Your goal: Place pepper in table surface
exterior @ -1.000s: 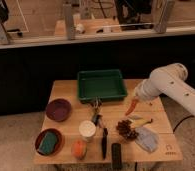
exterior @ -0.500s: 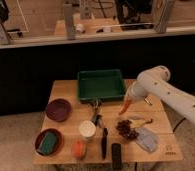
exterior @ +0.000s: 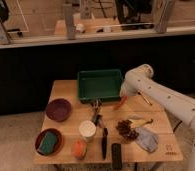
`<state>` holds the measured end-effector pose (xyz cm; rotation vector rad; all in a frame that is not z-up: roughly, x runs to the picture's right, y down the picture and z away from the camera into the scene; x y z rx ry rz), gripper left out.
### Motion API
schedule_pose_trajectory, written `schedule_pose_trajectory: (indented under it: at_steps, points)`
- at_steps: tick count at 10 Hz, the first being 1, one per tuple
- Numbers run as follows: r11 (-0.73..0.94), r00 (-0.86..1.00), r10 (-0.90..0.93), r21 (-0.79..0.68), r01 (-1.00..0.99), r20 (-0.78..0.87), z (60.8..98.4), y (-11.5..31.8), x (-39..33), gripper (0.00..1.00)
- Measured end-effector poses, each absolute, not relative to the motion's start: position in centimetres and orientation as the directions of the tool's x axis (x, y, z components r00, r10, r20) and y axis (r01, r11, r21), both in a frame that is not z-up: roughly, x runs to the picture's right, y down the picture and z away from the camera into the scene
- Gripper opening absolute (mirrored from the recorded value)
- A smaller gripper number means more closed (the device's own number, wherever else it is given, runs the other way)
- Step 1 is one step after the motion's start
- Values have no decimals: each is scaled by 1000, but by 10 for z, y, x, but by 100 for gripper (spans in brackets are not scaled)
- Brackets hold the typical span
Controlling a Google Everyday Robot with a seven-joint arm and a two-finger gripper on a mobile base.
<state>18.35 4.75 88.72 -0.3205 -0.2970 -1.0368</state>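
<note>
1. Camera view: the white arm (exterior: 163,97) reaches in from the right, and its claw (exterior: 124,96) hangs at the front right corner of the green bin (exterior: 99,84), low over the desk (exterior: 66,90).
2. The claw is opening at the pepper (exterior: 120,103), which slants down and left from it, tip close above the desk; whether the tip touches the wood cannot be told.
3. Against half a second ago, the arm has swung further left and dropped lower, so the pepper now sits nearer the bin's front wall and nearer the desk than before.
4. A second ago the claw was a little further right, well inside the desk's right edge; it has since shifted slightly left.
5. Nothing else on the desk has moved.
6. On the left stand a purple bowl (exterior: 58,109) and, nearer the front, a red bowl (exterior: 48,142) with a green sponge (exterior: 49,142) in it.
7. In the middle front are a white cup (exterior: 87,129), an orange round object (exterior: 79,148), a dark tool (exterior: 104,142) and a black block (exterior: 116,155).
8. To the right of those lie a dark brown cluster (exterior: 125,128), a yellow curved piece (exterior: 140,121) and a grey cloth (exterior: 147,138), all below the pepper and apart from it.
</note>
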Motion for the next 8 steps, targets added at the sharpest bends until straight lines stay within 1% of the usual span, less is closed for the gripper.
schedule_pose_trajectory:
  at_steps: [1, 3, 4, 6, 8]
  points:
    - [480, 493, -778, -139, 866, 389, 895, 50, 188, 45]
    - [482, 499, -771, -150, 863, 395, 895, 55, 206, 62]
    - [485, 502, -769, -152, 861, 396, 888, 54, 219, 63]
    - [497, 518, -755, -165, 852, 402, 874, 53, 247, 63]
    - [494, 523, -742, -186, 849, 419, 875, 60, 256, 63]
